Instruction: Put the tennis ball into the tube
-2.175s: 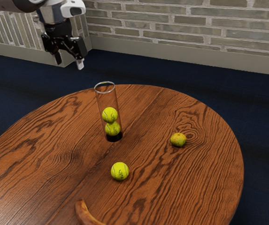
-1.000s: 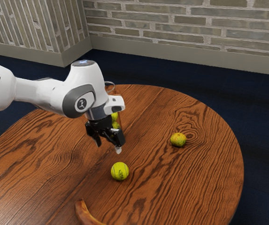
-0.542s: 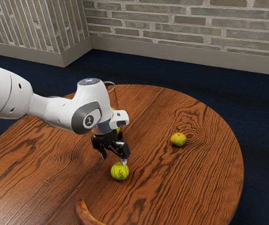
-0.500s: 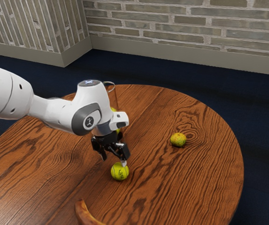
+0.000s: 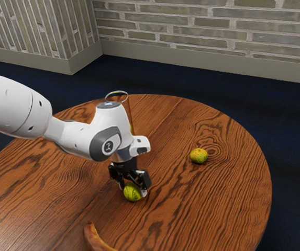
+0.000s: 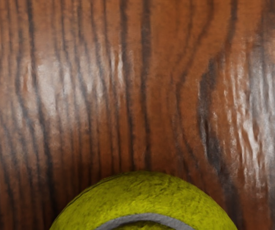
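My gripper point(image 5: 133, 191) is low over the table in the exterior view, open, with its fingers on either side of the loose tennis ball point(image 5: 132, 192). The ball rests on the wood between them. In the wrist view the tennis ball point(image 6: 144, 196) bulges up from the lower edge, yellow-green with a grey seam. Behind the hand stands the clear tube point(image 5: 129, 112), upright, its round rim and one side showing. A sliver of yellow-green is visible inside it; the arm hides the rest.
A mottled yellow-green fruit point(image 5: 199, 156) lies on the round wooden table point(image 5: 218, 204), toward the exterior view's right. A banana point(image 5: 96, 240) is at the near edge of that view. The arm spans the table's left part there.
My hand has come down and toward the exterior view's right, from above the tennis ball to around it. The ball has stayed about where it was.
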